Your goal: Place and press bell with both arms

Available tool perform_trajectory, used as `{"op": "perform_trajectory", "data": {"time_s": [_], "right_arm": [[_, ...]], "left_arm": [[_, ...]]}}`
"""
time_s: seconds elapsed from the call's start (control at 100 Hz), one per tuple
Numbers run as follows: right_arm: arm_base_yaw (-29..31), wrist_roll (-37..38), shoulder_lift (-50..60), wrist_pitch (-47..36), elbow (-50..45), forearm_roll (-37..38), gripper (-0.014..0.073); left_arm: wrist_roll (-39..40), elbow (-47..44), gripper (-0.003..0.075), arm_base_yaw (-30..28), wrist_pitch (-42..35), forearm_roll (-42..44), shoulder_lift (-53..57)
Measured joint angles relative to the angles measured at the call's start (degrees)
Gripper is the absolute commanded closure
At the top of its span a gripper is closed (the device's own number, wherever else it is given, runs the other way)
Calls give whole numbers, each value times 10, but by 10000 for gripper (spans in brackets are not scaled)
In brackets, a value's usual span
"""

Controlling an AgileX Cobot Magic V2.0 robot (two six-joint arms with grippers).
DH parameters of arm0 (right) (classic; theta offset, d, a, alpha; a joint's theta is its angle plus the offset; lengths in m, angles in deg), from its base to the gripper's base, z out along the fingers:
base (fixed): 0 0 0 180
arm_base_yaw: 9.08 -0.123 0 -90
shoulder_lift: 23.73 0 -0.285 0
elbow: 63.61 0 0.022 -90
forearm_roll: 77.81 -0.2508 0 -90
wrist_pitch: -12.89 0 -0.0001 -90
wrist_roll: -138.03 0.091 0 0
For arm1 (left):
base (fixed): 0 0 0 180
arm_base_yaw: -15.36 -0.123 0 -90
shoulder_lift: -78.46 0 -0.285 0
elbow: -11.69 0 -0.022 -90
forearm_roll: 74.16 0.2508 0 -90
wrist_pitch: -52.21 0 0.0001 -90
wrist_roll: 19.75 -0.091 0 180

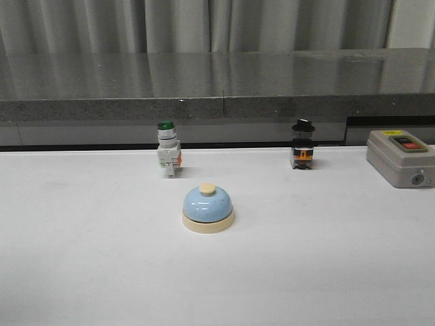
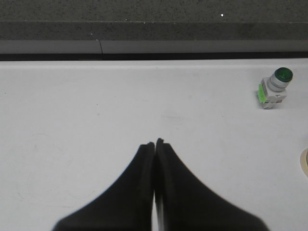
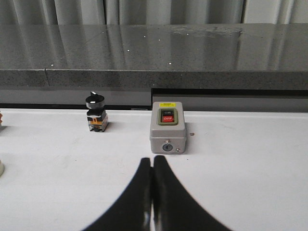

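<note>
The light-blue bell (image 1: 208, 208) with a cream base and cream button stands upright on the white table, near the middle in the front view. Only a cream sliver of its base shows at the edge of the left wrist view (image 2: 305, 161) and of the right wrist view (image 3: 1, 167). Neither arm shows in the front view. My left gripper (image 2: 155, 143) is shut and empty over bare table, well off to the bell's left. My right gripper (image 3: 152, 158) is shut and empty, well off to the bell's right, just short of the grey switch box.
A green-capped white push-button switch (image 1: 167, 149) stands behind the bell to the left. A black-knobbed switch (image 1: 302, 144) stands behind to the right. A grey ON/OFF switch box (image 1: 399, 157) sits at the far right. A dark stone ledge (image 1: 217, 81) runs along the back.
</note>
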Motion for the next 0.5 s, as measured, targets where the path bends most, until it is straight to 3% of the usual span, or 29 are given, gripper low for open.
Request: {"op": "perform_trajectory", "data": {"time_s": [0.5], "right_arm": [[0, 0, 0, 0, 0, 0, 662]], "left_arm": [[0, -167, 739, 0, -42, -30, 262]]}}
